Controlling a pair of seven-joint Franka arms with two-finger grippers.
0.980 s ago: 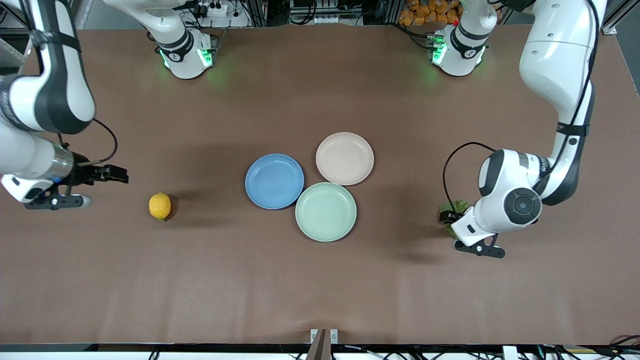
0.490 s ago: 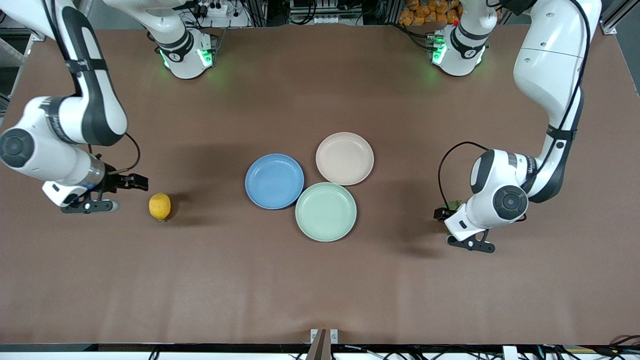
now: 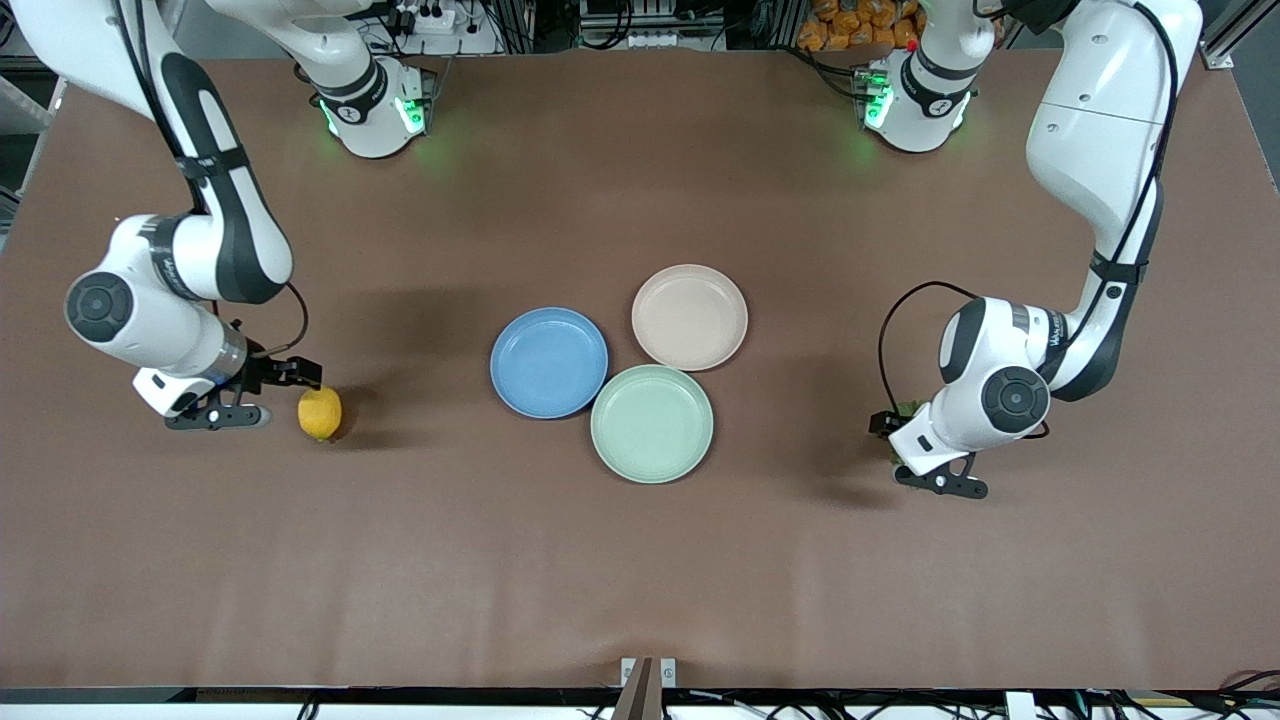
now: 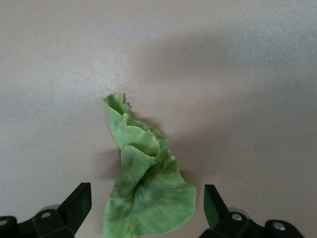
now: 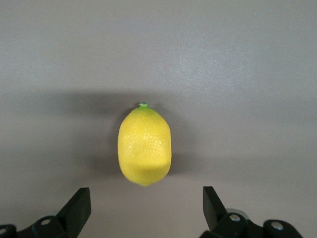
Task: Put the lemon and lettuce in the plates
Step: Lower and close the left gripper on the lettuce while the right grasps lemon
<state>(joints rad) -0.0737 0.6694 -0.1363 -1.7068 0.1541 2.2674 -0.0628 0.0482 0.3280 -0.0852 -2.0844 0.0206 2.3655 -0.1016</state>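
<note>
The yellow lemon lies on the brown table toward the right arm's end. My right gripper is open and empty beside it. In the right wrist view the lemon lies just ahead of the open right gripper. The green lettuce lies toward the left arm's end, mostly hidden under my left gripper. In the left wrist view the lettuce lies partly between the open fingers of the left gripper, not gripped. The blue plate and the beige-pink plate stand empty mid-table.
A pale mint-green plate stands empty, touching both other plates and nearer to the front camera. The arms' bases stand along the table's edge farthest from the camera.
My right gripper has moved across the table up to the lemon. My left gripper has shifted slightly over the lettuce, covering more of it. Lemon, lettuce and plates have not moved.
</note>
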